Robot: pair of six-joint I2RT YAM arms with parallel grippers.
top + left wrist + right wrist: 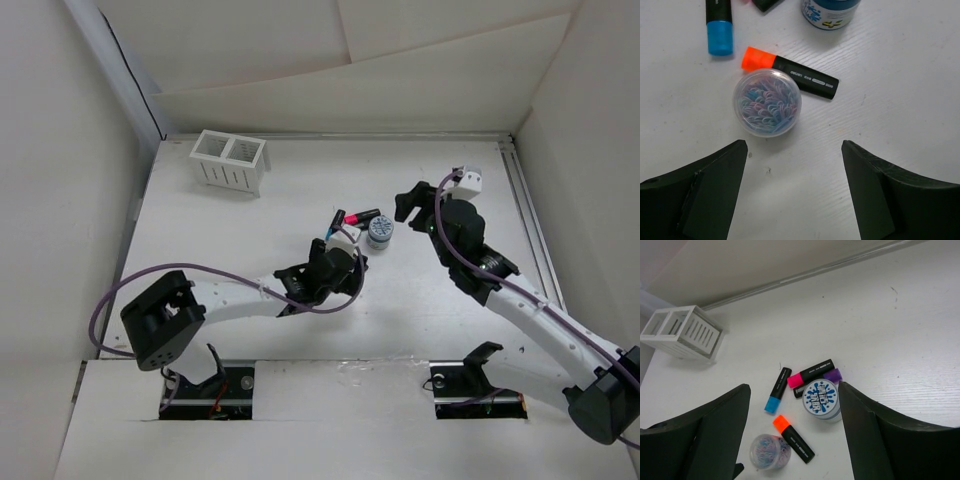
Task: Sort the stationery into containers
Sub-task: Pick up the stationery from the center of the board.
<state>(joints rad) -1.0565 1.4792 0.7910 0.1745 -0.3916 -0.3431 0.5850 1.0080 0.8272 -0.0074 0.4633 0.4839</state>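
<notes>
The white desk (pixel 300 200) carries everything, with pale walls around it. The left arm (pixel 240 298) reaches in towards the middle of the desk, and the right arm (pixel 520 300) bends in from the right towards the same spot.

The white slatted basket (pixel 229 161), with two square compartments side by side, stands at the far left of the desk, well apart from the stationery.

The left pincer (pixel 794 150) is spread wide and holds nothing. It hangs over the near edge of the stationery cluster. The right pincer (pixel 794 387) is also spread and holds nothing, looking down on the cluster from the right.

The stationery lies together near the desk's centre. A round tub with a blue splash label (pixel 821 398) stands upright on the right side of the group. A clear round pot of coloured paper clips (pixel 767 102) sits just ahead of the left pincer's gap.

An orange-ended black marker (pixel 790 73) lies flat, touching the pot's far rim. A blue-ended marker (pixel 719 25) lies to the left, apart from the pot. A pink-ended marker (pixel 810 373) and a purple-ended marker (pixel 832 375) lie just beyond the tub, close against each other.
</notes>
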